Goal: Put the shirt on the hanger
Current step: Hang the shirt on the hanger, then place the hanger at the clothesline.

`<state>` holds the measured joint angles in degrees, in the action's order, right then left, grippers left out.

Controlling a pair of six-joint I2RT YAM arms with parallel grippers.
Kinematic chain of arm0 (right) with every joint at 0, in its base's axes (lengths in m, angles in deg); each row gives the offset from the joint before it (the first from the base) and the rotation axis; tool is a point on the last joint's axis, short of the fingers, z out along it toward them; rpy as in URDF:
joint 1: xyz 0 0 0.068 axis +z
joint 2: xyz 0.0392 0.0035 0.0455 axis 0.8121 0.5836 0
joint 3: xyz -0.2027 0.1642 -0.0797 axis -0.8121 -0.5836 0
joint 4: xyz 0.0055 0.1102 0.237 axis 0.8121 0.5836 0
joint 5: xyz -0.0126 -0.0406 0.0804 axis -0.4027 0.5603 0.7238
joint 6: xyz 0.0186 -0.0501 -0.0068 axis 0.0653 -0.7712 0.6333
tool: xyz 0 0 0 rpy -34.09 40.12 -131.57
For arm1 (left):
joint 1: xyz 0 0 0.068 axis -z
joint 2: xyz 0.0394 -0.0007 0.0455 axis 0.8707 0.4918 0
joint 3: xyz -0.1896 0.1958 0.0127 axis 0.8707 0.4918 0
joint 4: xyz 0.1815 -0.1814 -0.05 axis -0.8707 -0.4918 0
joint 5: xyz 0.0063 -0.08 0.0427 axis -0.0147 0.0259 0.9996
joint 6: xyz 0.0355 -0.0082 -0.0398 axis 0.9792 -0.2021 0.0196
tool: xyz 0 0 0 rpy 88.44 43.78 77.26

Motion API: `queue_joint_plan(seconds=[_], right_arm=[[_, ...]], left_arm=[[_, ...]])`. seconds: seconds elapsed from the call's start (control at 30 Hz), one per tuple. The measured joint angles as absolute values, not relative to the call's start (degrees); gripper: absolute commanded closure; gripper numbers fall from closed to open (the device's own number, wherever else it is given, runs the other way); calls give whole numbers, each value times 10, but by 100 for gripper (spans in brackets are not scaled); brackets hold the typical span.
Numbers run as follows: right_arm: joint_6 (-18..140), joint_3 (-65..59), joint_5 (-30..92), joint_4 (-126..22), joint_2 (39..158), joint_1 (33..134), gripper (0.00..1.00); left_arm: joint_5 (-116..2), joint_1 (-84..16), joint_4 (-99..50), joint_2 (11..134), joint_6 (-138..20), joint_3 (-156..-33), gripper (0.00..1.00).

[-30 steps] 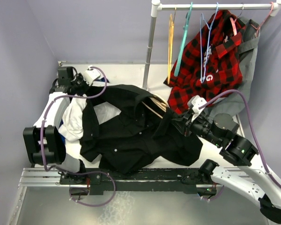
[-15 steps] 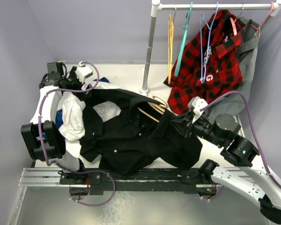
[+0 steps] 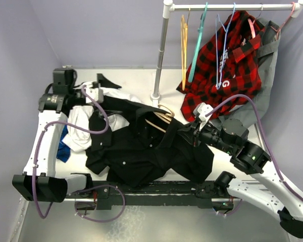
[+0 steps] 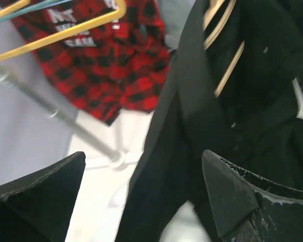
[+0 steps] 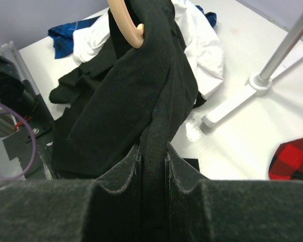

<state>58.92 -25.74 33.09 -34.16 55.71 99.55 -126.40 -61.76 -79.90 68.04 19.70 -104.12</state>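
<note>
The black shirt (image 3: 141,148) lies crumpled across the middle of the table, draped partly over the tan wooden hanger (image 3: 160,119), whose arms and hook show at the collar. My right gripper (image 3: 186,132) is shut on a fold of the shirt (image 5: 136,96) at its right side; the fabric stands pinched between the fingers (image 5: 116,176), and the hanger's rounded end (image 5: 126,25) pokes out above. My left gripper (image 3: 106,88) hangs open over the far left of the table, just beyond the shirt's collar edge. Between its wide-apart fingers (image 4: 232,196) I see the shirt (image 4: 192,111) and the hanger (image 4: 227,65), nothing held.
A white shirt (image 3: 81,126) and a blue cloth (image 3: 64,146) lie at the left under the black one. The rack's pole (image 3: 161,48) and base (image 5: 237,101) stand at the back centre. From its rail hang a red plaid shirt (image 3: 222,65), a yellow hanger (image 3: 184,45) and a teal hanger (image 3: 197,45).
My left gripper has opened and let go of the shirt's collar, then pulled back a little to the right. The collar edge has dropped. My right gripper has shifted slightly to the left with its fold.
</note>
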Motion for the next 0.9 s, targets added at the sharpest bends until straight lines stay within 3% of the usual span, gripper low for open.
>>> queue_joint_plan(seconds=[0.17,0.27,0.6,0.9], right_arm=[[601,-288,297,-358,547,996,100],[606,-293,286,-360,547,996,100],[646,-293,223,-342,536,996,100],[846,-382,115,-325,424,996,100]], left_arm=[[-1217,-524,-622,681,-81,-999,1],[-1175,-511,-571,681,-156,-991,1],[-1106,-465,-546,702,-200,-984,1],[-949,-434,-577,696,-305,-1043,1]])
